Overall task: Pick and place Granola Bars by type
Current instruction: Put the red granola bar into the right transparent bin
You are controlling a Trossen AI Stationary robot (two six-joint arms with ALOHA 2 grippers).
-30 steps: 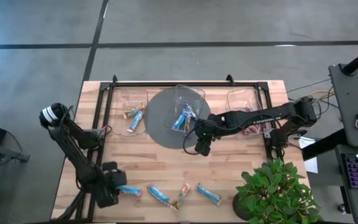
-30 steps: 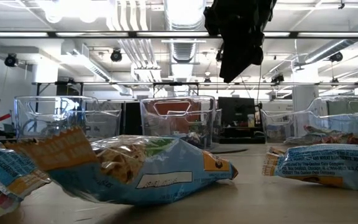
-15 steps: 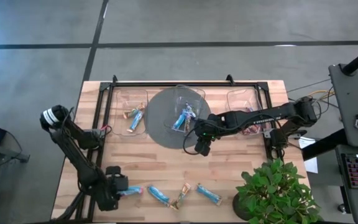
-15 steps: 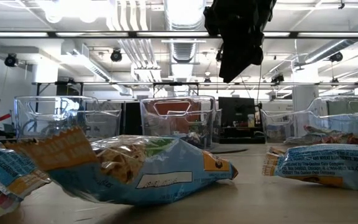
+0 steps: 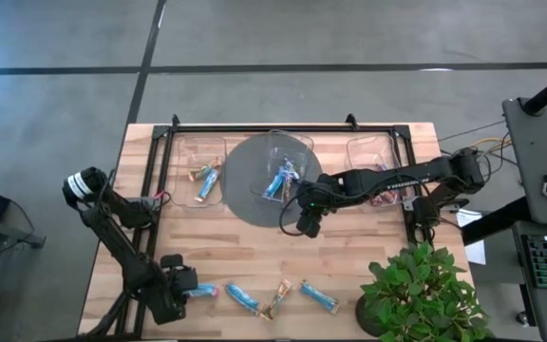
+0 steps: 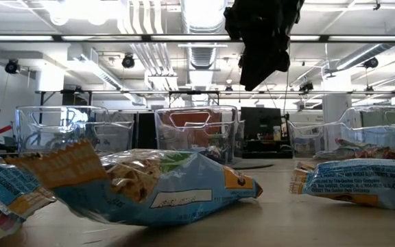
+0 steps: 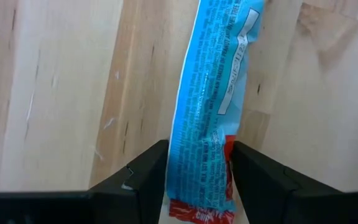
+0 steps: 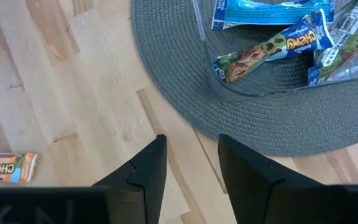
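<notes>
A blue-wrapped granola bar lies flat on the wood near the table's near left corner. My left gripper points down over it, open, with one finger on each side of the bar's red-edged end. Three more bars lie in a row along the near edge. My right gripper hangs open and empty above the table, just off the near edge of the grey round mat. The middle clear bin on the mat holds blue and brown-green bars. My left gripper's fingers come from above, across the bar, and straddle its red-edged end. The bar fills the gap between them. Whether they touch it, I cannot tell. The bar lies flat on the table.
A left bin holds bars, and a right bin stands at the far right. A black frame runs along the far edge. A potted plant fills the near right corner. Bare wood lies between the mat and the near row.
My left gripper has come down toward the blue bar at the near left, its fingers staying the same width apart. The bar has turned slightly.
</notes>
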